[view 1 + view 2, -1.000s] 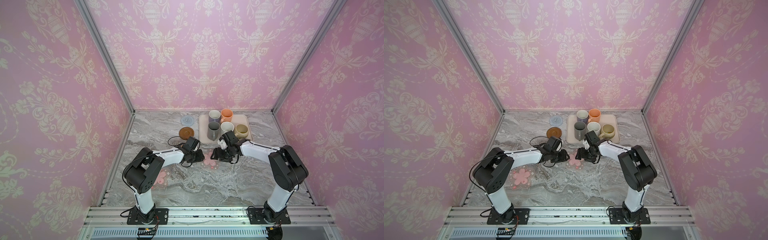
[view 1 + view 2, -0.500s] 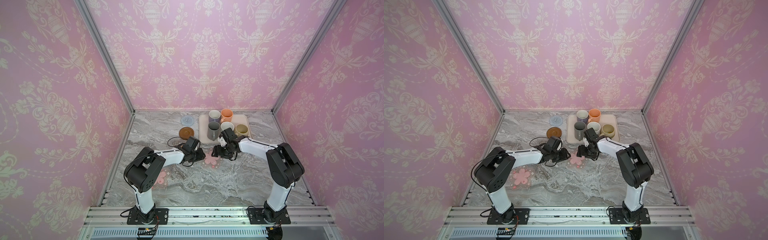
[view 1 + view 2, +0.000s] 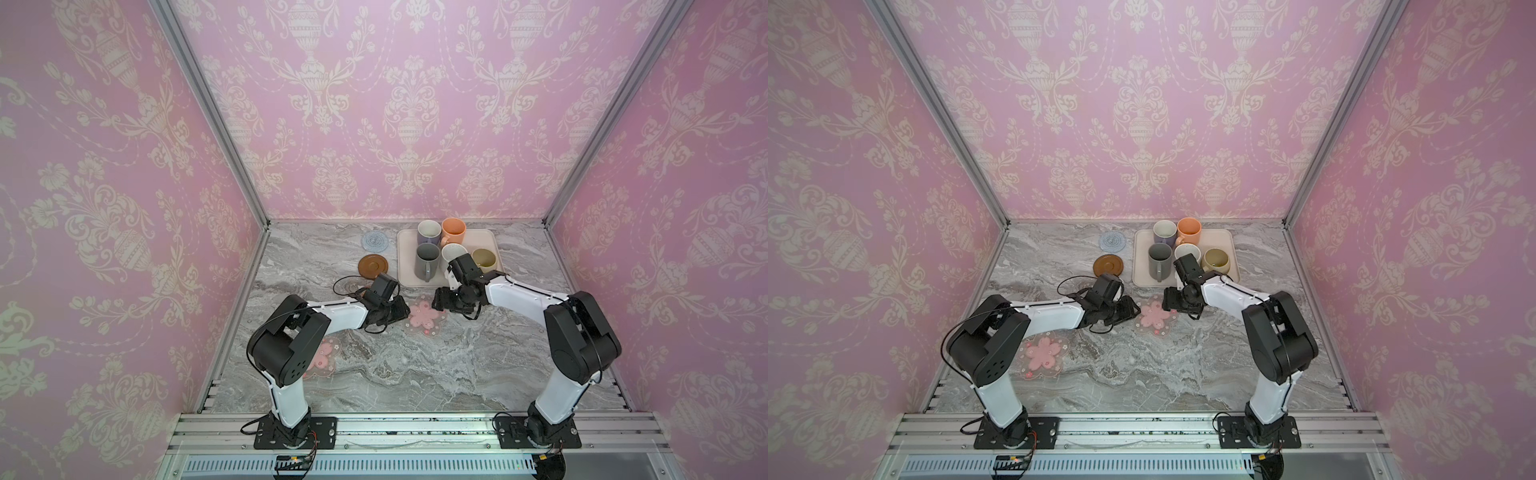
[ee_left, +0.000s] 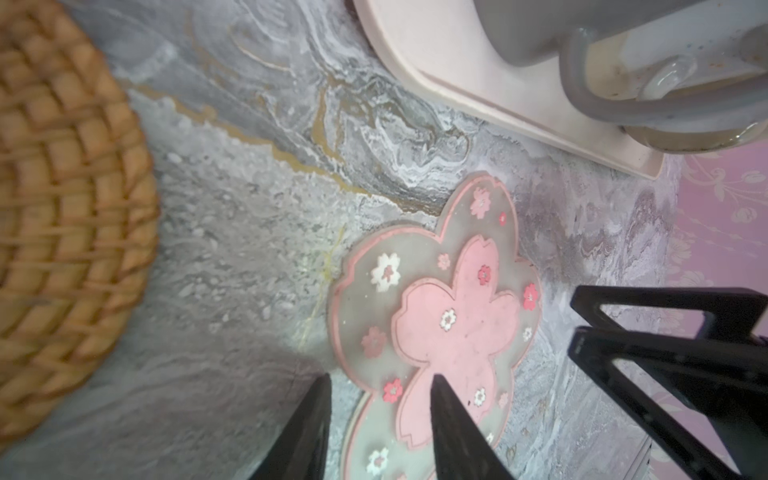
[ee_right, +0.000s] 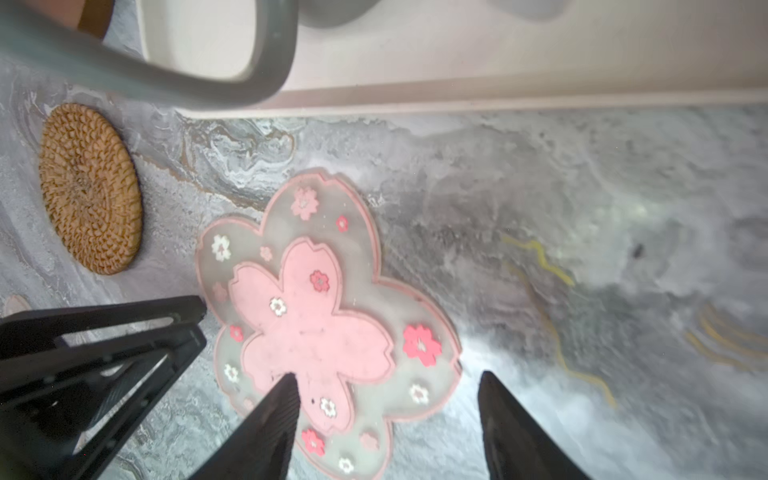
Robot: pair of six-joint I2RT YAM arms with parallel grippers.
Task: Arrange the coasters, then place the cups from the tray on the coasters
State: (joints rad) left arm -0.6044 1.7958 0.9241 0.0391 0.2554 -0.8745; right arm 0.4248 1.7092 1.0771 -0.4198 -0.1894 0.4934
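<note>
- The clear flower coaster [image 3: 424,316] with the pink blossom is lying flat on the table, just off the tray's [image 3: 484,237] near edge.
- The left hand [image 4: 380,378] is sitting low with its fingers apart and gripping nothing. One finger is over a petal and the other over bare table.
- The right hand [image 5: 387,376] is facing it from the other side, spread wider and also empty, with one finger over the coaster.
- The coaster is looking thin, light and probably bendy and a bit tacky. It is likely best slid, or pinched at a petal's rim.
- The rattan coaster [image 5: 89,189] is lying near the tray's near-left corner. The brown disc [image 3: 373,265] and the light-blue woven coaster [image 3: 375,240] are lying left of the tray. A second flower coaster [image 3: 1044,351] is lying well away from it, partly under the left arm.
- All five mugs are standing on the tray.
- In the way: the dark grey mug's [image 3: 427,262] handle is pointing at the near edge, and the two hands are crowding each other.
</note>
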